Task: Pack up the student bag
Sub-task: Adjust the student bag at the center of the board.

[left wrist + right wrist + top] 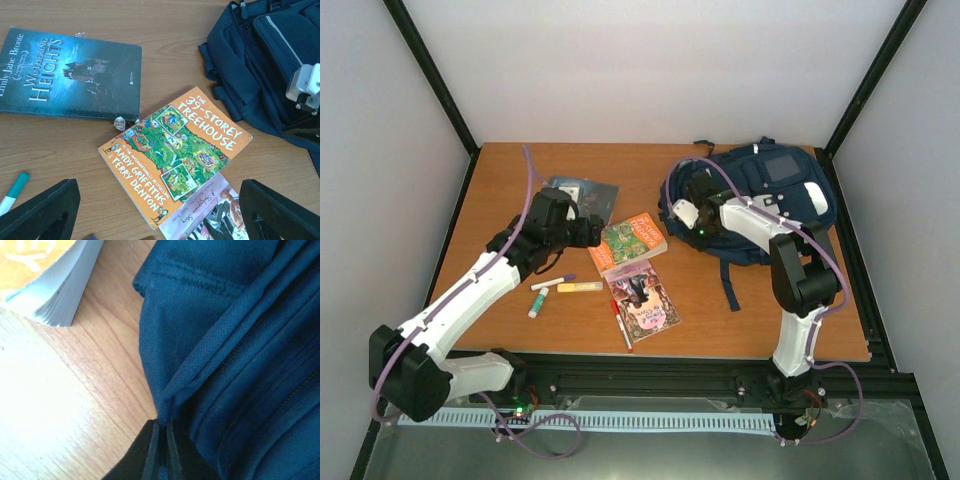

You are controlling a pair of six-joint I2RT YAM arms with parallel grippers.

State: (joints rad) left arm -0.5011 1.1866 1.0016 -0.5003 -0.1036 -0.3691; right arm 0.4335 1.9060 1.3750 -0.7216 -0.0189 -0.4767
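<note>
The student bag [770,195] lies far right on the counter [500,180]. The right pincer [161,450] seems clamped on a fabric fold at its left edge. The left pincer [157,185] hangs spread above the orange book [175,150], which overlaps a pink book [642,300]; pens [552,285] lie nearby.

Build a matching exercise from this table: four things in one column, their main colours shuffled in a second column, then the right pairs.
Things
1. Wuthering Heights book
2. 39-Storey Treehouse book
3. student bag
4. highlighter

Colours
A. navy blue
B. orange
C. yellow
D. dark teal

Pairs: 1-D, 2-B, 3-A, 4-C
</note>
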